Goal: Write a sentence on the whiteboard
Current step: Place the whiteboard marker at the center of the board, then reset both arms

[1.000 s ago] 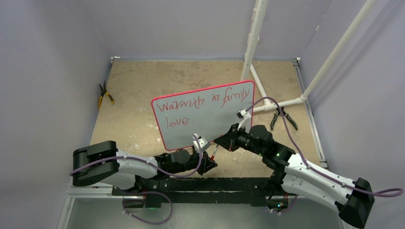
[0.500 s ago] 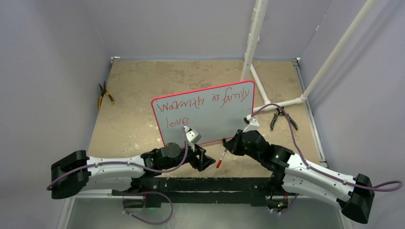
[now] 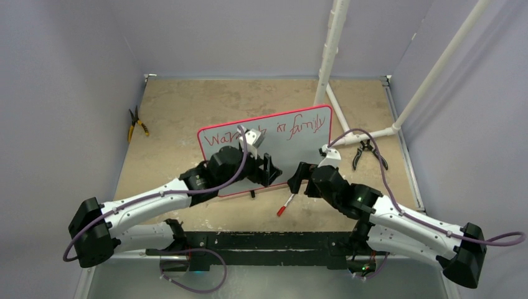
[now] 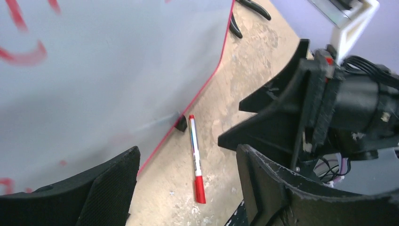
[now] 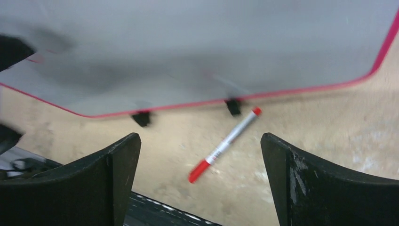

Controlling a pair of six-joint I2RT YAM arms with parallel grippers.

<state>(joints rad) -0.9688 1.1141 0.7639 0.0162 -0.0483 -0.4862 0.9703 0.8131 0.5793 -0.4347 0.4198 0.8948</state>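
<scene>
Two wide-open end effectors by the whiteboard, with a pen on the table

The whiteboard (image 3: 299, 149) stands on its small black feet in the middle of the table (image 3: 174, 112). The red sentence (image 3: 305, 124) runs along its top, and the left arm hides some of the letters. The left end effector (image 4: 188, 155) is open wide and holds nothing, close to the board's front. The right end effector (image 5: 200, 136) is also open wide and holds nothing, near the board's bottom right edge. A red pen (image 3: 286, 205) lies on the table, with its far end just beside the right foot.
</scene>
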